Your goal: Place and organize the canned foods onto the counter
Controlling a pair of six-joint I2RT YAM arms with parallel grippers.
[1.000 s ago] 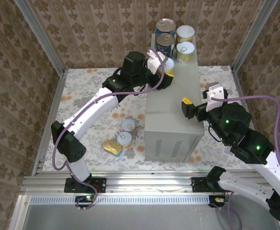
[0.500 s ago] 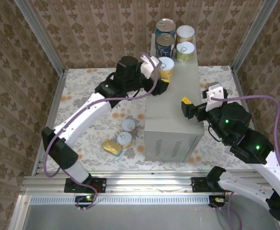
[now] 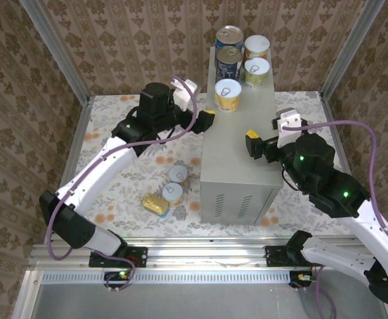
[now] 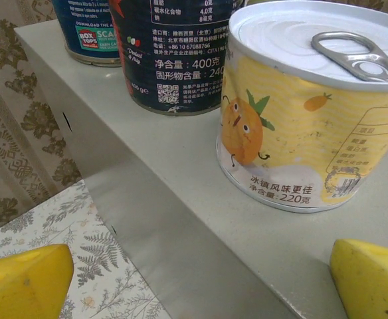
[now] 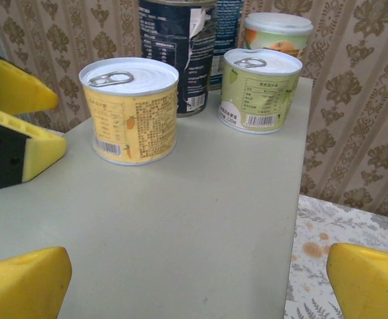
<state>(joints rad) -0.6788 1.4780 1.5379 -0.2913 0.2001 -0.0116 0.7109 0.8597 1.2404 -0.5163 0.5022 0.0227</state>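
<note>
The counter [image 3: 237, 166] is a pale grey box. At its far end stand two blue cans [image 3: 228, 61] and two short cans, one orange and one pale green. A yellow pull-tab can [image 3: 228, 95] stands alone in front of them, upright. My left gripper [image 3: 197, 104] hangs open just left of this can, apart from it; in the left wrist view the can [image 4: 307, 113] sits beyond my open left gripper [image 4: 200, 286]. My right gripper [image 3: 270, 131] is open and empty above the counter's right side, looking along the top [image 5: 214, 219] at the yellow can [image 5: 131, 109].
On the floral floor left of the counter lie two short white-lidded cans [image 3: 175, 183] and a flat yellow tin [image 3: 155, 203]. The near half of the counter top is bare. Patterned walls and metal posts [image 3: 54, 50] close in the cell.
My left gripper has opened, let go of the yellow can on the counter and drawn back to the left. The right gripper has shifted slightly left over the counter.
</note>
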